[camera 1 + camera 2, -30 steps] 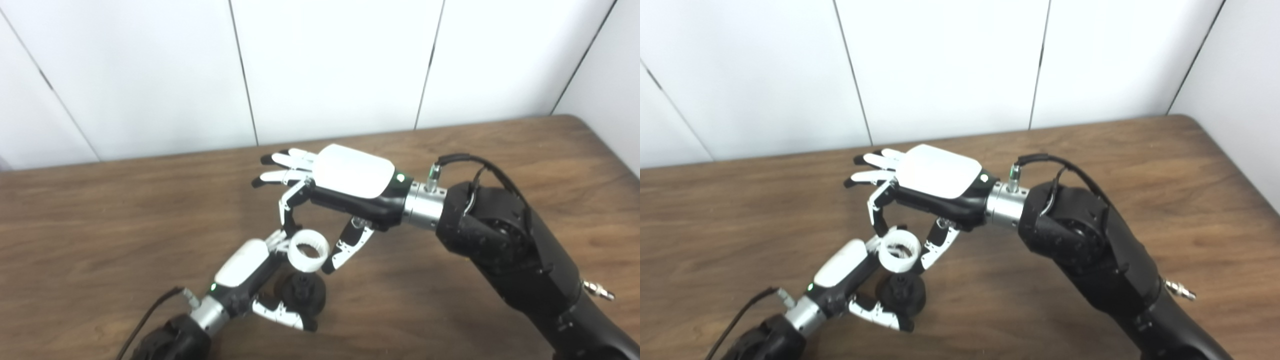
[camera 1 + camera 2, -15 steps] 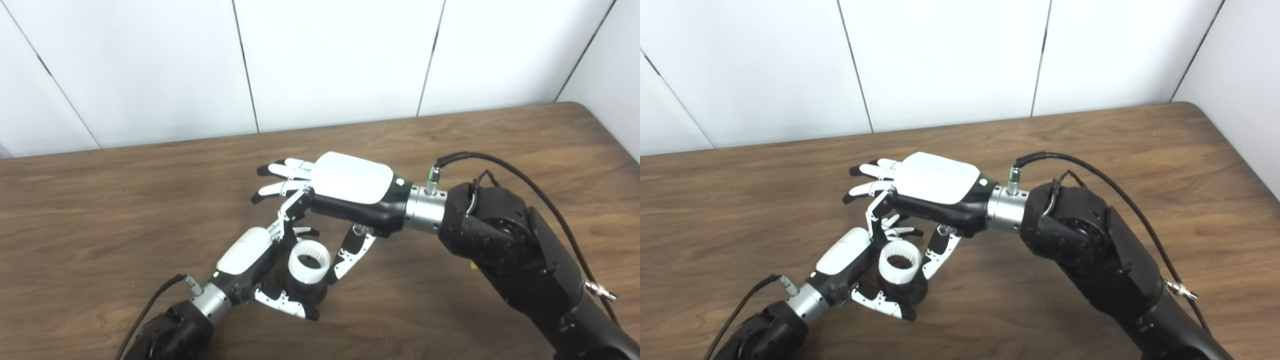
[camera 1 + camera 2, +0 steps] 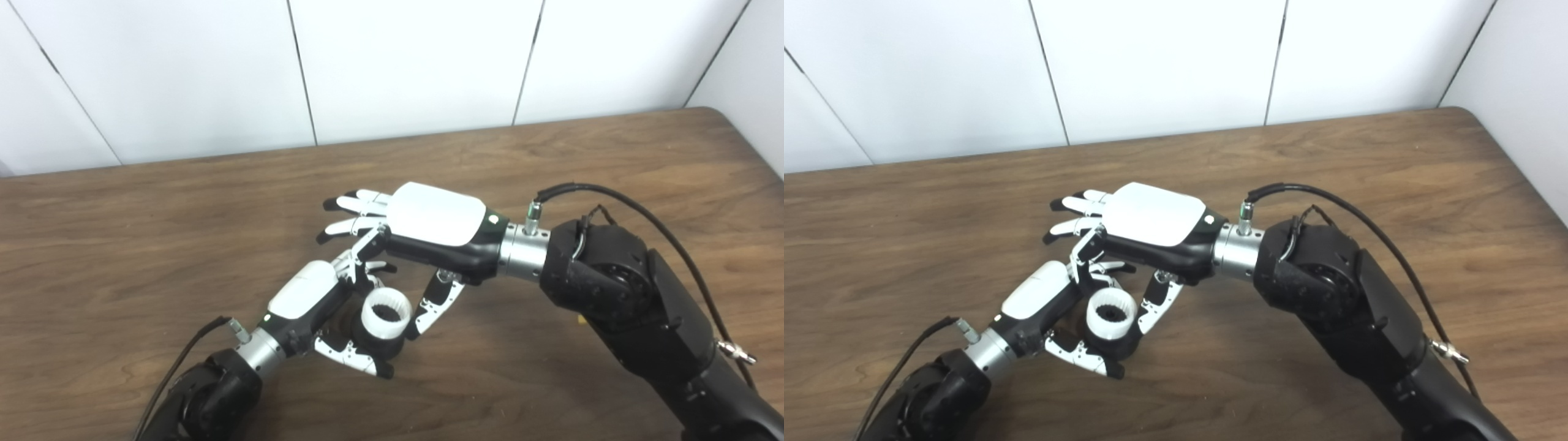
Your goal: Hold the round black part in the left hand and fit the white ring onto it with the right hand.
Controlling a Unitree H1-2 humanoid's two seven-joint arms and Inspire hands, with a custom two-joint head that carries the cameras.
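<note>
Big brown wood-grain table [image 3: 153, 202] fills most of the view, with white wall panels [image 3: 404, 61] behind its far edge and its rounded far-right corner just in shot. Loads of bare tabletop on every side of the hands, especially out to the left and toward the back.

The right arm [image 3: 625, 306] is the chunky black thing coming in from the lower right, with a black cable [image 3: 643, 214] looping over its wrist. The right hand [image 3: 422, 229] sits palm down over the middle of the table; its outer fingers are stretched out flat, while one finger and the thumb [image 3: 436, 303] reach down on either side of the white ring [image 3: 384, 313]. Whether they're actually pinching it or only touching, I can't tell.

The left hand [image 3: 318, 306] comes in low from the bottom left, curled around the round black part [image 3: 1118, 346], thumb underneath it. The ring sits right on top of that part, opening tilted up toward the camera, with ridges inside.

No writing or logos readable anywhere, just small green lights on both wrists.
</note>
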